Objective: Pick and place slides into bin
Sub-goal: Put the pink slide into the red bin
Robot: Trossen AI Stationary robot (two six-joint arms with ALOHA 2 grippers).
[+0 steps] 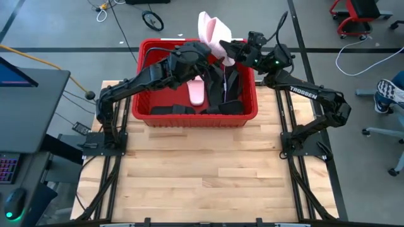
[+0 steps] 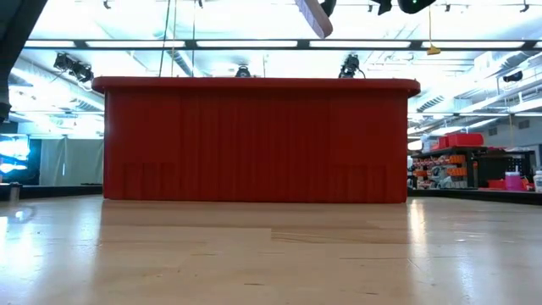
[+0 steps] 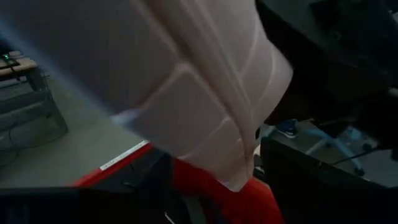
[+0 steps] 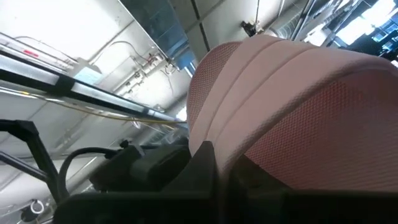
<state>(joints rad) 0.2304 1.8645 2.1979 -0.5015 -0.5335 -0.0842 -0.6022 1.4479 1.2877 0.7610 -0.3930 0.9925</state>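
A pale pink slide [image 1: 213, 33] is held high over the far rim of the red bin [image 1: 151, 118], its free end up; its lower end shows at the top of the low view [image 2: 315, 17]. My right gripper [image 1: 235, 53] is shut on it from the right. My left gripper [image 1: 211, 58] reaches across the bin to the slide's lower end, and the slide's sole [image 3: 186, 93] fills its wrist view. In the bin lie another pink slide [image 1: 197, 93] and several black ones [image 1: 224, 94]. My right gripper holds the pink slide near its lower end, by the wide strap [image 4: 249, 124]. One dark finger [image 4: 205, 165] lies against the strap's edge; the other finger is hidden. The slide stands tilted, lifted clear above the bin.
The bin stands at the far middle of the wooden table [image 1: 202, 176] and shows as a red wall in the low view [image 2: 254, 140]. Both arms cross above it. A person's shoe [image 1: 386, 91] shows off the table at the right.
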